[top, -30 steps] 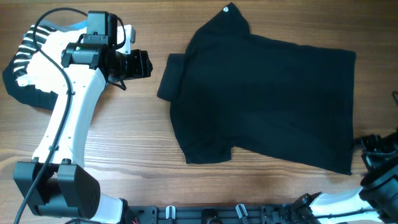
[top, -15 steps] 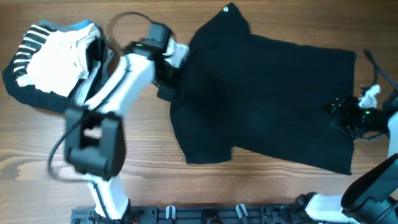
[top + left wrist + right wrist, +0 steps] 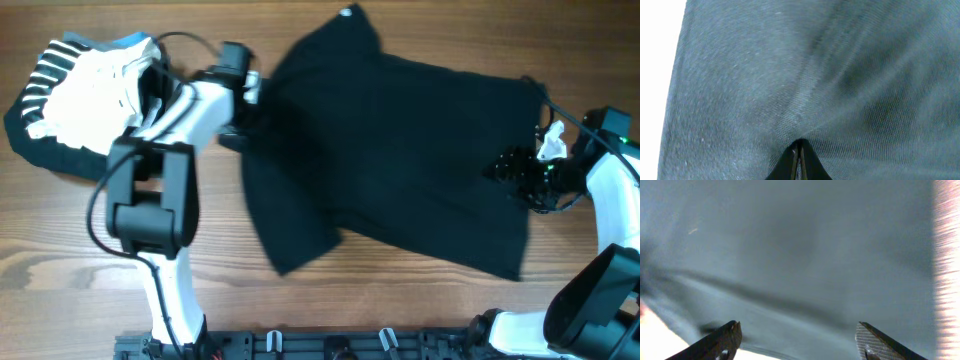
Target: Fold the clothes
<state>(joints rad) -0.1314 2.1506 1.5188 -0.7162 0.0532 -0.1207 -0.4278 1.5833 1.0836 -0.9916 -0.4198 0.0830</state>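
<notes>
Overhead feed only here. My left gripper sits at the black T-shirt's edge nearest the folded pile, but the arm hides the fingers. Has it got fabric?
Observer: Yes. In the left wrist view the left gripper is shut, and creases in the black T-shirt run into its tips.
Operator: And the right gripper, at the other end?
Observer: The right gripper is open, its fingers wide apart over smooth fabric, gripping nothing.
Operator: Is it close to the shirt's edge?
Observer: Yes. The right wrist view shows a strip of bare wooden table just past the fabric's edge.
</notes>
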